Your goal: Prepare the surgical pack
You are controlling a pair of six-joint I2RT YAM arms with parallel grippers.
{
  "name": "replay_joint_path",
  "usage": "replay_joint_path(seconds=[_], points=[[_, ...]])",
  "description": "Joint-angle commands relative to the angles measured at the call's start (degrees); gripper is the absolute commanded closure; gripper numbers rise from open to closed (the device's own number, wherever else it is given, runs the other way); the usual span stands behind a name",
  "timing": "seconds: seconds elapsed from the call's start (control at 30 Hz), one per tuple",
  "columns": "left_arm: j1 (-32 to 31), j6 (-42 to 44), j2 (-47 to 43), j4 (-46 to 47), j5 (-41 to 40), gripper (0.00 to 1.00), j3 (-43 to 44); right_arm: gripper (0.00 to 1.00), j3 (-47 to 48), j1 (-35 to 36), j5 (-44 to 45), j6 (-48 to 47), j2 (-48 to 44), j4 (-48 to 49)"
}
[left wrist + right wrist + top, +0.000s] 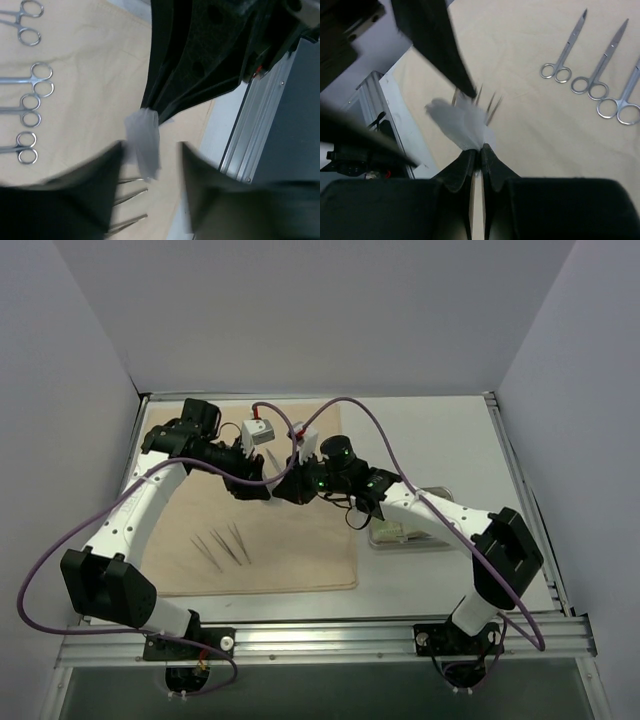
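Right gripper (481,150) pinched shut on the edge of a pale packet (462,122), aloft over the beige cloth (300,560); tweezers (225,545) lie at 7 o'clock. Left gripper (151,147) has its jaws apart, flanking the packet. We judge it light, limp and slippery, so best gripped at an edge.

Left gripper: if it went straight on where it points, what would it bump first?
Probably the pale packet, which the right gripper pinches just ahead of the left gripper; beyond, the beige cloth. Depth is unclear.
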Motion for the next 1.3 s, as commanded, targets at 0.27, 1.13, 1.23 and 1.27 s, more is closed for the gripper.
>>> replay_joint_path(seconds=[0.27,1.13,1.23,1.27], points=[[3.8,-11.2,1.0,3.4,-12.4,0.06,8.1,1.0,4.3,-19.9,3.5,-1.8,-6.2,-31.3],[5.7,-9.7,4.2,4.2,-10.5,0.06,7.0,1.0,3.9,-45.7,19.4,-6.5,-0.1,-65.9],[5.8,-9.6,4.2,4.2,-10.6,0.06,7.1,1.0,5.0,-46.3,19.5,-8.1,2.7,-67.1],[5.7,-9.6,4.2,4.1,-10.6,0.06,7.1,1.0,5.2,-46.3,19.1,-8.3,3.5,-67.4]])
